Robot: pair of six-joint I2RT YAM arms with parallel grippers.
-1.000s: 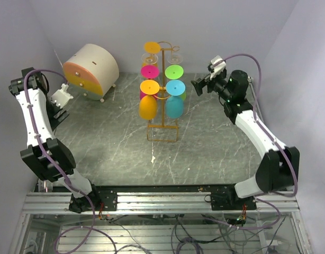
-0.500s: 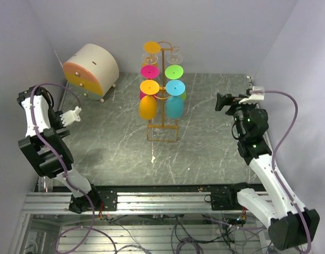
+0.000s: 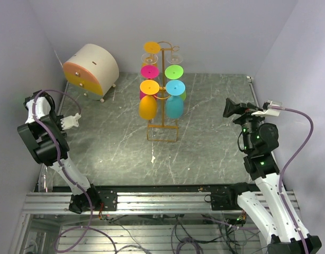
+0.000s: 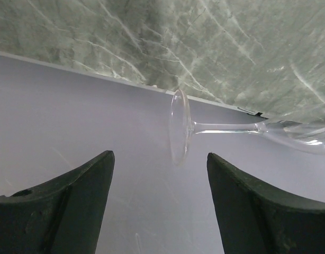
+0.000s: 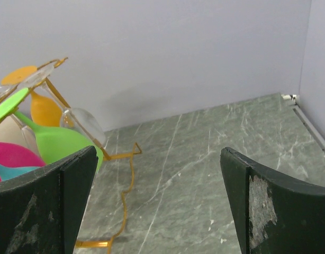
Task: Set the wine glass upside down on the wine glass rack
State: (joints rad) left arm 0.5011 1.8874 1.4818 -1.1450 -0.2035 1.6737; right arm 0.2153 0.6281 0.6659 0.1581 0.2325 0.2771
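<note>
A clear wine glass (image 4: 179, 127) shows in the left wrist view. It lies sideways along the foot of the wall, foot to the left and bowl at the right edge. My left gripper (image 4: 160, 154) is open and empty, a little short of the glass; in the top view the left gripper (image 3: 75, 120) is at the table's left side. The orange-yellow wire rack (image 3: 162, 141) stands mid-table with several coloured glasses hanging upside down. My right gripper (image 3: 227, 107) is open and empty, well right of the rack (image 5: 118, 156); in its wrist view the right gripper (image 5: 158, 149) is over bare marble.
A round cream drawer unit with an orange front (image 3: 91, 66) stands at the back left. Green (image 5: 62, 143) and clear (image 5: 83, 124) glasses hang on the rack's near side in the right wrist view. Grey walls close in the table on three sides.
Both arms have pulled back; the left lowered and the right rose slightly. The right gripper swung away from the rack toward the right side. The left gripper dropped and moved nearer along the left wall.
</note>
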